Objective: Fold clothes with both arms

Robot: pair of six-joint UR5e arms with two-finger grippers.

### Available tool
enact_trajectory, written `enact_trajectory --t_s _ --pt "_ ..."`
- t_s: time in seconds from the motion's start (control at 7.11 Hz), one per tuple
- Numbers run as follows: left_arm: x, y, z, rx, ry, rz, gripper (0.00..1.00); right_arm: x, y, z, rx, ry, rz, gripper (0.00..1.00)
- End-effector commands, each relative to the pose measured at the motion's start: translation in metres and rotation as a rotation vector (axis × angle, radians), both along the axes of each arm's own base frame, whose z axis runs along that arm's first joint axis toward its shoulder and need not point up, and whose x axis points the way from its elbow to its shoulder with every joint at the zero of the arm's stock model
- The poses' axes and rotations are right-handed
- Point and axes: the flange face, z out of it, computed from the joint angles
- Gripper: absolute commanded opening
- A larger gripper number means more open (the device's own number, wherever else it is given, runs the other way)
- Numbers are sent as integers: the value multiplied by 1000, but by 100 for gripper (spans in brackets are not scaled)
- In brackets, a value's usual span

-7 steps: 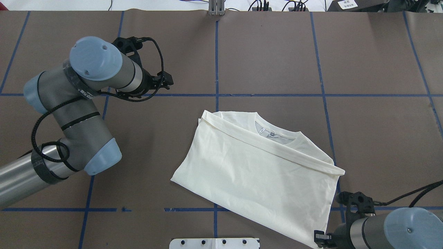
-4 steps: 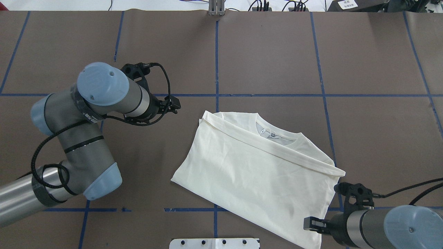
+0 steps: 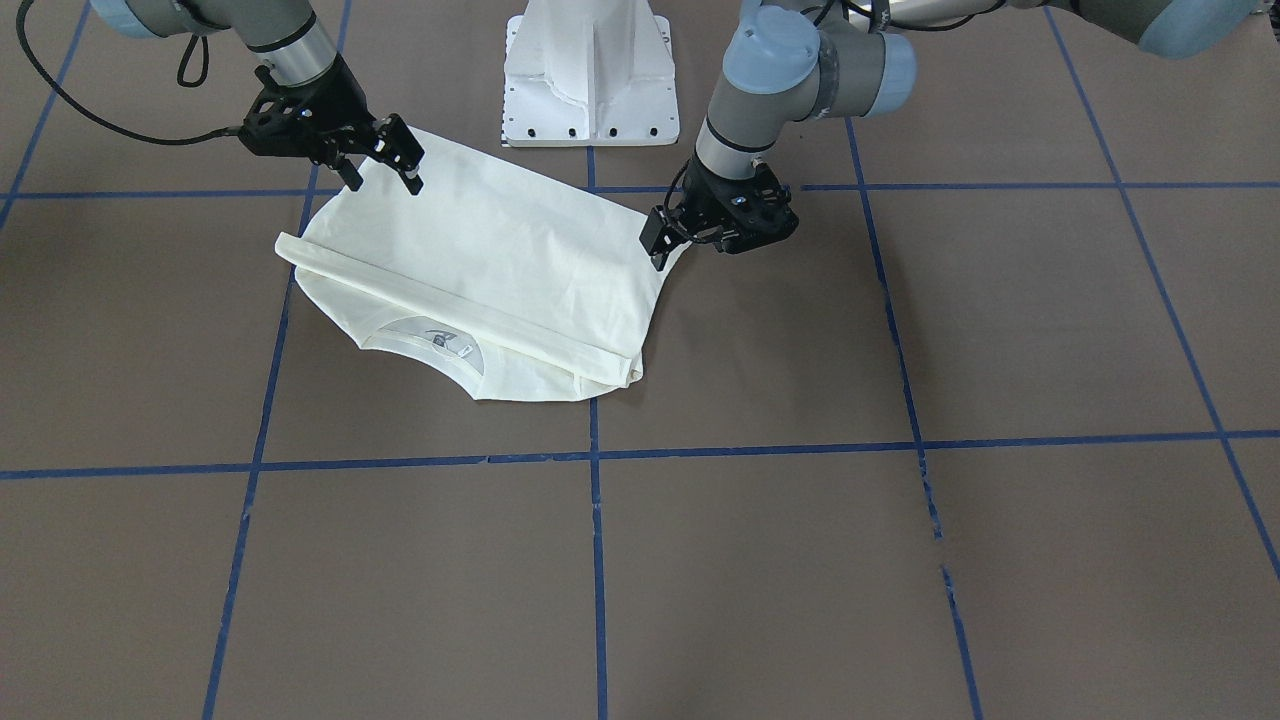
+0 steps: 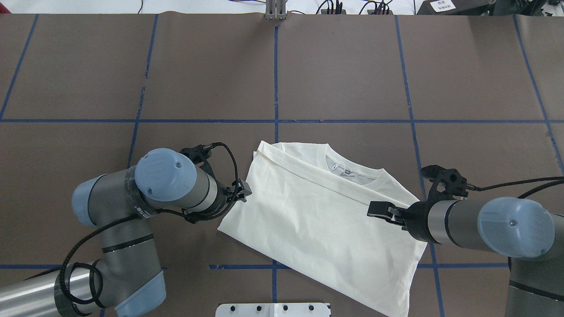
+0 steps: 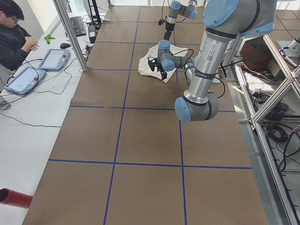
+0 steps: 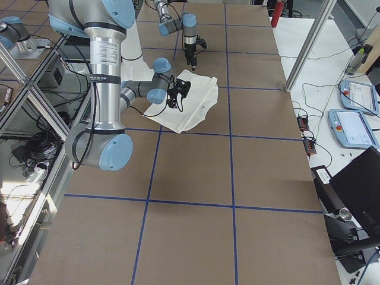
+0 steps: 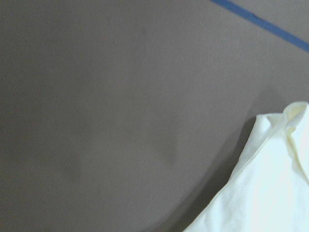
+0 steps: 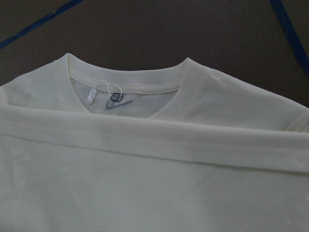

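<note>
The shirt (image 4: 317,220) lies folded in the middle of the table (image 4: 352,66), plain side up. Its long fold runs on a slant, from far left to near right. The left gripper (image 4: 241,191) sits just beside the shirt's left edge. The right gripper (image 3: 385,180) hangs over the right side, fingers apart, holding nothing. Is the left one open or closed? I cannot tell — its fingers look too small and dark. The wrist views show no fingers.

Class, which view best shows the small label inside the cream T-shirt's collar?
Right wrist-mounted view: the cream T-shirt's small label is close and sharp. Overhead and front-facing views show a speck; the rest, nothing clear.
</note>
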Motion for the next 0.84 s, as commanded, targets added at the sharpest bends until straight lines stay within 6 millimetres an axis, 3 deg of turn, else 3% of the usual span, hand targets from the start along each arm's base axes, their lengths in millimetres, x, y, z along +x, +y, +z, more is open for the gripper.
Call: enact_trajectory --t_s 0.0,0.42,0.7 --pt "10 15 13 -10 -30 -1 82 3 -10 -8 11 -16 19 100" --pt "9 18 29 -17 -53 3 64 2 -10 -10 13 -20 18 100" --pt "12 21 27 -17 -50 11 34 3 -10 -10 14 -22 19 100"
